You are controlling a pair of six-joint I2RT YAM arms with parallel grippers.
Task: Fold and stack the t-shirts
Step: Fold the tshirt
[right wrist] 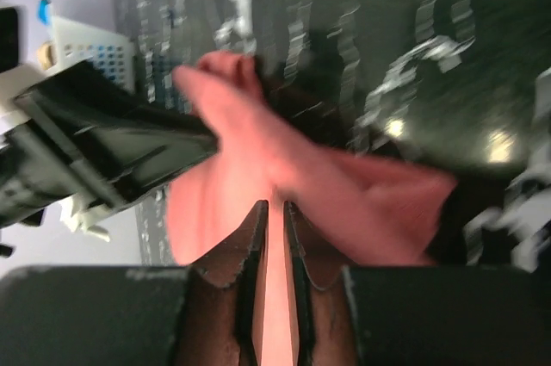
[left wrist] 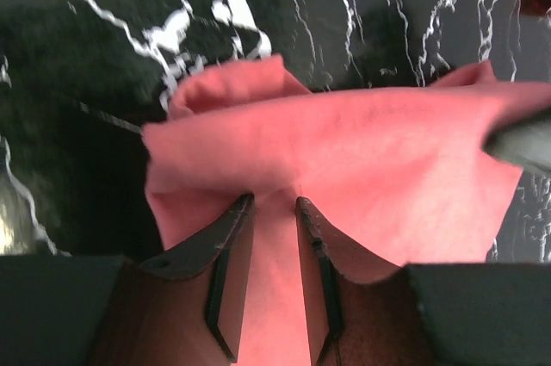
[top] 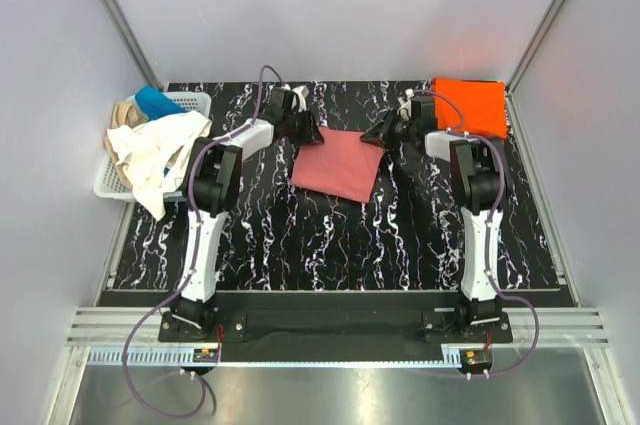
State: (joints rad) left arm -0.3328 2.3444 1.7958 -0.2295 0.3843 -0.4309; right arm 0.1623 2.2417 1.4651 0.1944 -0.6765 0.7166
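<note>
Salmon-pink t-shirt [top: 335,165] is lying folded on the black marbled mat [top: 300,245], well right of the white lattice basket [top: 195,98]. An orange t-shirt [top: 470,105] is sitting farther right of the basket. The left gripper [top: 303,128] and right gripper [top: 380,133] are meeting the pink shirt's far corners.

Left wrist view: the jaws are part open over pink cloth.

Right wrist view: the jaws are clamping pink cloth, and the basket is showing blurred behind.

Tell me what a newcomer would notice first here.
A salmon-pink t-shirt lies mid-table on the black marbled mat, with the right arm's jaws closed and the left's part open at its far corners. A bright orange t-shirt sits folded in the far right corner, and a cream-white t-shirt spills out of the white basket at the left.
</note>
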